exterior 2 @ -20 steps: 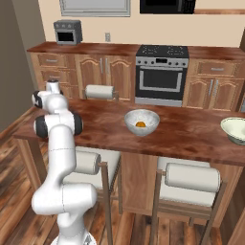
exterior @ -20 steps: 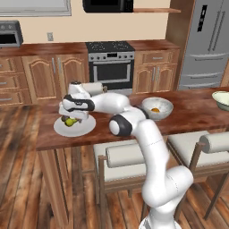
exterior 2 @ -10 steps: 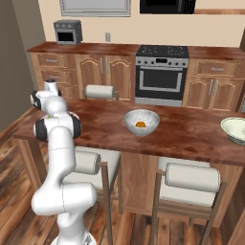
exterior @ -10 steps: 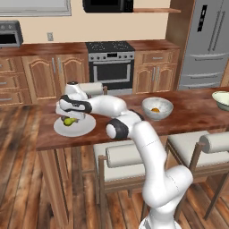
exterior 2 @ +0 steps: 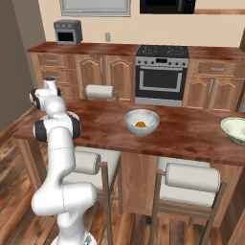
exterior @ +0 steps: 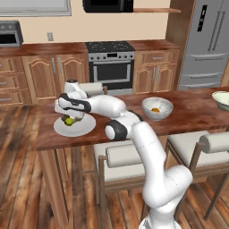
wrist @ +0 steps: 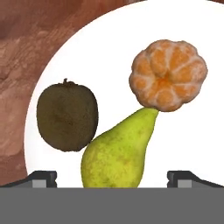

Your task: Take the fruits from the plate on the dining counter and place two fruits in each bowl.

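Gripper [wrist: 112, 177] hangs low over the plate [wrist: 192, 144] at the left end of the dining counter [exterior: 188, 114]. Jaws stand wide apart, nothing between them but air; the two dark finger tips [wrist: 41, 178] show at the bottom of the hand view, one on each side of the pear's base.

Plate contents, hand view: yellow-green pear [wrist: 118, 151] lies with its neck pointing up toward the tan-orange segmented fruit [wrist: 168, 82] and its tip touching that fruit's lower edge. Dark olive-brown fruit [wrist: 67, 114] lies just beside the pear, touching its shoulder. All three rest on the plate's white surface (red-brown counter wood shows past the rim at upper left).

Left base view: the arm reaches from lower right across the counter, wrist bent down over the plate [exterior: 85, 129]; a small yellow-green spot under the hand is the pear [exterior: 69, 120]. The other two plate fruits are too hidden by the hand to tell there.

Near bowl [exterior: 157, 108] stands mid-counter, well apart from the plate, and holds one round orange [exterior: 154, 109]; the same bowl [exterior 2: 142, 122] and orange [exterior 2: 139, 124] show in the right base view. Second bowl [exterior: 222, 100] sits at the far right end of the counter; its inside cannot be made out.
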